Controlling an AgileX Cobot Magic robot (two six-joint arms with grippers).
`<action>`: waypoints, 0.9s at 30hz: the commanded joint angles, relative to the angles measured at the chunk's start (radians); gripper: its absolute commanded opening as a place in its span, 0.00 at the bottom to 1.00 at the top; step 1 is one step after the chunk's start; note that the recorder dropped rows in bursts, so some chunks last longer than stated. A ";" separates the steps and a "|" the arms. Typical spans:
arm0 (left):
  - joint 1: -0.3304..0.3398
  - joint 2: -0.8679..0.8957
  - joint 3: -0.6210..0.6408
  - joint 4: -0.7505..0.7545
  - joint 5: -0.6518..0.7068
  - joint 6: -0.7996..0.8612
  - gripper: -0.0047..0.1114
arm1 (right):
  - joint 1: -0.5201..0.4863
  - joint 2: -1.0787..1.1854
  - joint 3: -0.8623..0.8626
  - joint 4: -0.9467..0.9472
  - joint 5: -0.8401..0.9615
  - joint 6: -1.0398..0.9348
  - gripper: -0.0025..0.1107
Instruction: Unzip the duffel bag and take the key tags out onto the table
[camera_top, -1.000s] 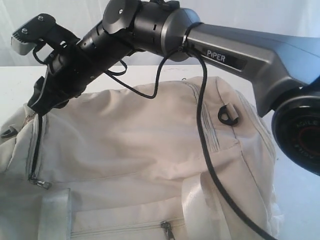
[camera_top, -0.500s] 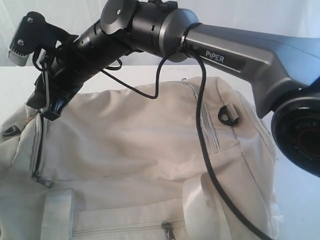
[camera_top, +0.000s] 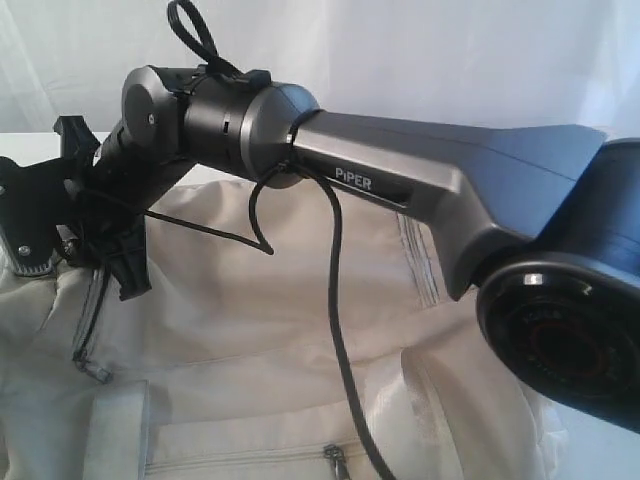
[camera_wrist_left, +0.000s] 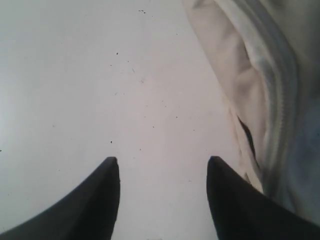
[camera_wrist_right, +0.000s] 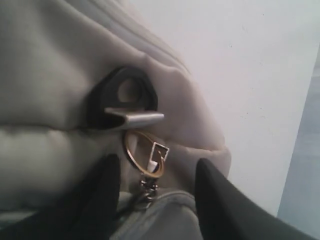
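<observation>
Roughly, duffel bag (camera_top: 250, 330) long axis runs left-right.

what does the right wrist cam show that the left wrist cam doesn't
Only the right wrist view: a black strap ring on the bag, with a metal ring next to it between the right gripper's open jaws. Only the left wrist view: the left gripper open over bare table. Both: beige bag fabric and white table.
</observation>
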 joint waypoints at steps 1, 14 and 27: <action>0.001 -0.009 0.007 -0.020 -0.007 -0.010 0.52 | -0.003 0.016 0.001 -0.023 -0.035 0.000 0.39; 0.001 -0.009 0.007 -0.029 -0.024 -0.006 0.52 | 0.018 0.029 0.001 0.060 -0.030 -0.009 0.25; 0.001 -0.009 0.007 -0.030 -0.026 -0.006 0.52 | 0.018 0.003 0.001 -0.012 -0.096 0.185 0.02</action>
